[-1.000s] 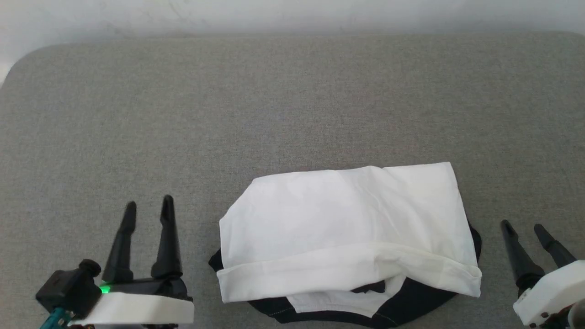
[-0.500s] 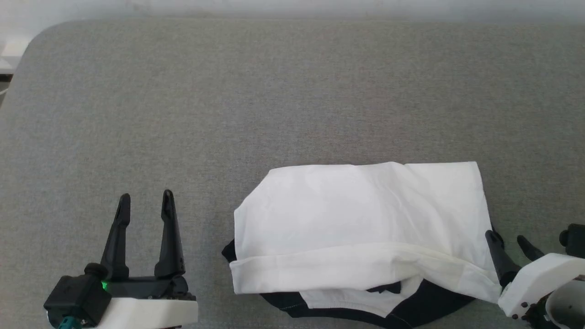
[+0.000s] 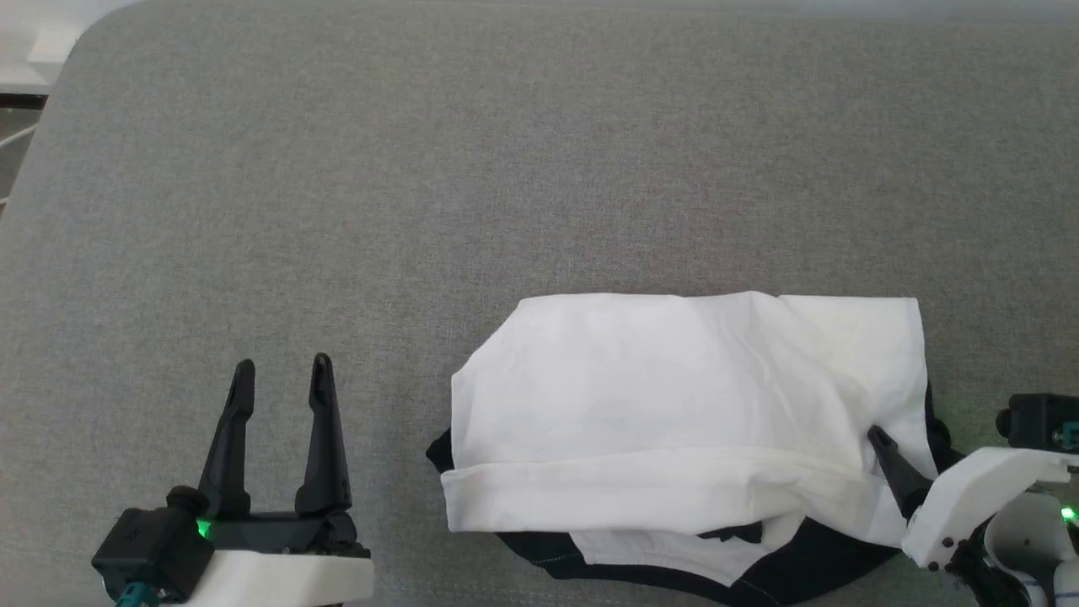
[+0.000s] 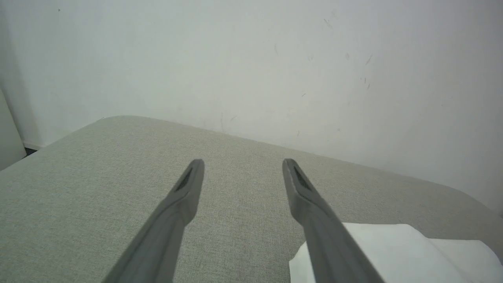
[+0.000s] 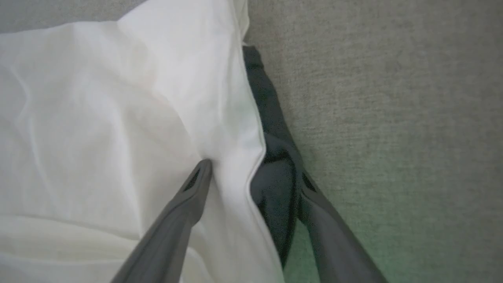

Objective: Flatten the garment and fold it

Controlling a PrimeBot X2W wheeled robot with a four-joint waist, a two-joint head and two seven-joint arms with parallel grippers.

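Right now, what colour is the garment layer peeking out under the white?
Black. The garment shows it best in the right wrist view.

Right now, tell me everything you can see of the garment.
The garment is a soft cloth shirt folded into a rough rectangle. Its white body is on top, lightly creased, and black cloth peeks out along its near edge and both sides. It lies on the grey cushion, towards the front. The right gripper straddles its right edge with jaws open, one finger pressing the white layer and the other against the black cloth.
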